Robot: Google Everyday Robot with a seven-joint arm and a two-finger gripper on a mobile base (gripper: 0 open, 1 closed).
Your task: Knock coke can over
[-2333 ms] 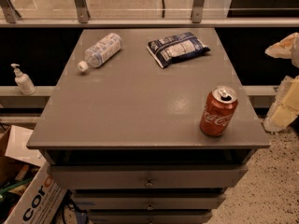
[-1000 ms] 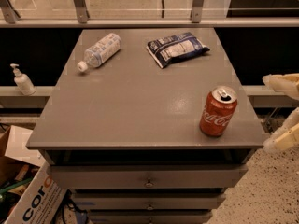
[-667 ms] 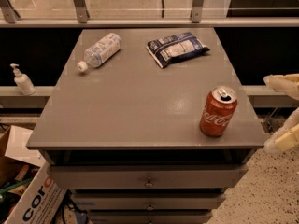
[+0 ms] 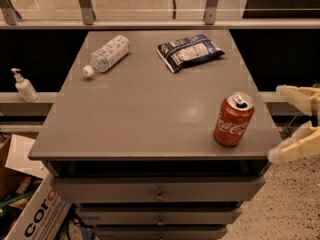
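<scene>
The red coke can [image 4: 233, 120] stands upright near the front right corner of the grey table [image 4: 150, 109], with its silver top and pull tab showing. My gripper [image 4: 286, 123] is at the right edge of the view, just off the table's right side, a little to the right of the can and not touching it. Its two cream fingers [image 4: 292, 148] are spread apart, one above the other in the view, and hold nothing.
A clear plastic water bottle [image 4: 106, 54] lies on its side at the back left. A dark blue snack bag [image 4: 189, 51] lies at the back middle. A soap dispenser [image 4: 23, 86] stands on a ledge to the left. A cardboard box [image 4: 30, 219] is at the lower left. Drawers [image 4: 159, 196] are below the tabletop.
My gripper has moved down since the earliest frame. The coke can, bottle and bag have not moved.
</scene>
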